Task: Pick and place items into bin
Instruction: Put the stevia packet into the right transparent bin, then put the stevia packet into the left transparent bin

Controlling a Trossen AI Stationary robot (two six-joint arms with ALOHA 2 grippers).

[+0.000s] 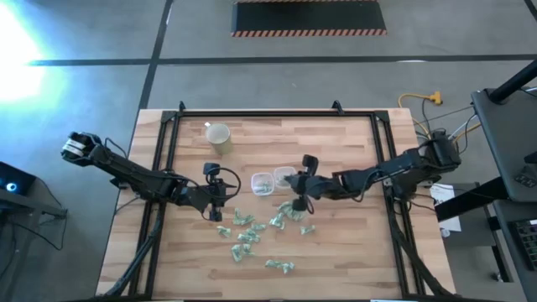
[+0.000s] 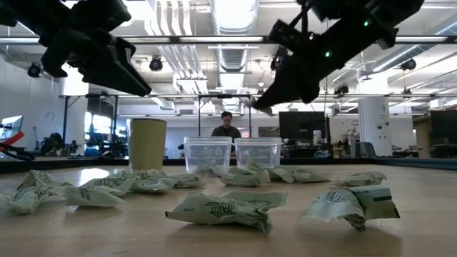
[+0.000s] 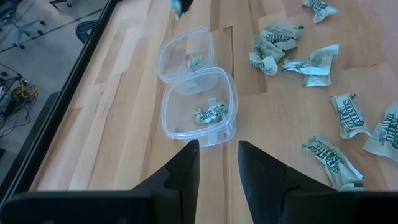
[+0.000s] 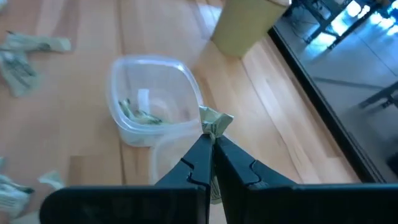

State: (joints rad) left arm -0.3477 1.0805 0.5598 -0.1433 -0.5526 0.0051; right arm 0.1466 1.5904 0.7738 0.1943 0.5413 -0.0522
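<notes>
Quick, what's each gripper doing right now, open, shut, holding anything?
Left gripper: open, empty, near a clear plastic tub.
Right gripper: shut on a pale green-and-white crinkly wrapped piece.

two clear tubs [image 1: 263, 182], one beige cup [image 1: 219, 136], roughly a dozen loose wrapped pieces [image 1: 243, 237]

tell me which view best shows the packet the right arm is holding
The right wrist view: the packet sits pinched at the tips of the right gripper, jaws shut on it, above the clear bins. The high view shows the gripper hiding it; the low view gives a dark silhouette; the left wrist view only a sliver.
</notes>
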